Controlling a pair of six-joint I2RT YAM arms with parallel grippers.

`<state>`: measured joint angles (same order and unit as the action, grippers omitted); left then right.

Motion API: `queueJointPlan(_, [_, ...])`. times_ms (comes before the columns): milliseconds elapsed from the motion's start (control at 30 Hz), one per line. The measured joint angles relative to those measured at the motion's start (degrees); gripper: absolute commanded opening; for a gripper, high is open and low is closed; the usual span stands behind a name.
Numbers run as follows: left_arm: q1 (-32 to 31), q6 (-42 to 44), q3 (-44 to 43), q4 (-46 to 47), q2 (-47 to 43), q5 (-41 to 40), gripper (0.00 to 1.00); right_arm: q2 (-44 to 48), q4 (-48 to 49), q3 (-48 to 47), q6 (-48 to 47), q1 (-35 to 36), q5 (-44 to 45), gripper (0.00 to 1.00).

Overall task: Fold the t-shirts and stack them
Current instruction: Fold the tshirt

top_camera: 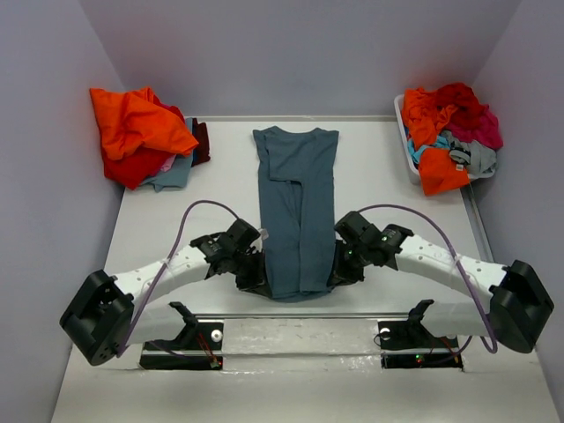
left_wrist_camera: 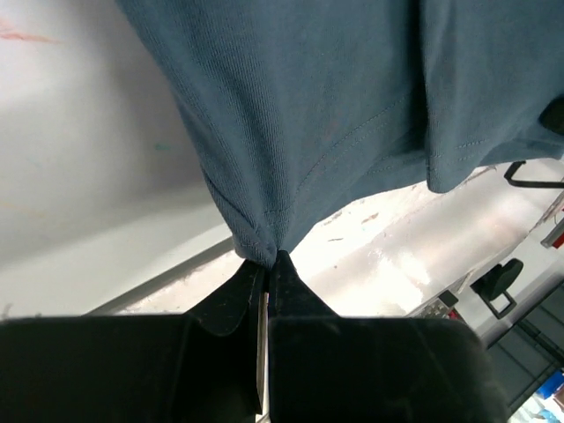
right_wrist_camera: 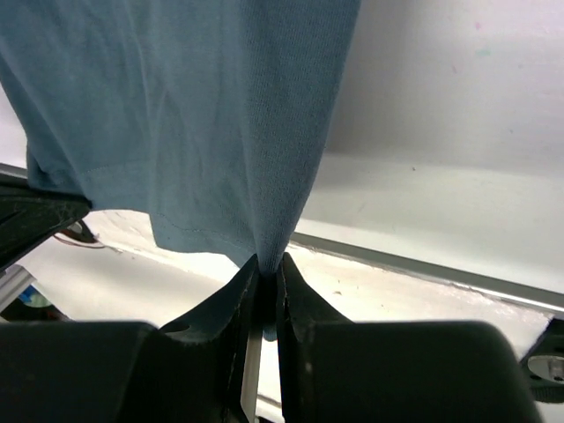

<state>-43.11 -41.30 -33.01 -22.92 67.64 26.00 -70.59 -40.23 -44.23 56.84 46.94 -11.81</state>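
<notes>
**A:** Where does the shirt lie from you?

**B:** The slate-blue t-shirt [top_camera: 297, 207] is on the table [top_camera: 401, 209] with its near end held up, right between my two arms, folded into a long strip. Its long axis runs straight away from me, with the collar at the far end and the hem at the near end by my wrists.

**A:** And your grippers?

**B:** My left gripper [left_wrist_camera: 269, 264] is pinched tight on the near left corner of the hem. My right gripper [right_wrist_camera: 267, 269] is closed on the near right corner, with no gap that I can see (in both wrist views the cloth fans out from the fingertips).

**A:** Which arm is nearer?

**B:** Neither. They sit level, one on each side of the strip, and the hem spans between them.

**A:** So what does the next move turn on?

**B:** I judge it's a lengthwise fold. Both hands carry the hem away from me towards the collar, with the line between them square to that axis. The heap of orange and red shirts [top_camera: 141, 137] at the far left and the bin [top_camera: 403, 132] at the far right are both well apart from this one
</notes>
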Motion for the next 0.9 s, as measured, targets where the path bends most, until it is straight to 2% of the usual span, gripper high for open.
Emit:
queueJointPlan(567, [-6.08, -4.22, -4.87, -9.70, -7.43, -3.34, 0.06, 5.90, -10.73, -3.06, -0.33, 1.16, -0.66, 0.13])
queueJointPlan(733, [-6.05, -4.00, -12.94, -14.19, -6.75, -6.84, 0.06, 5.49, -13.46, -7.87, -0.61, 1.70, -0.15, 0.13])
queueJointPlan(900, [-5.86, -1.70, -23.71, -16.83, -0.87, -12.04, 0.06, 0.52, -16.35, -16.26, -1.68, 1.88, 3.41, 0.13])
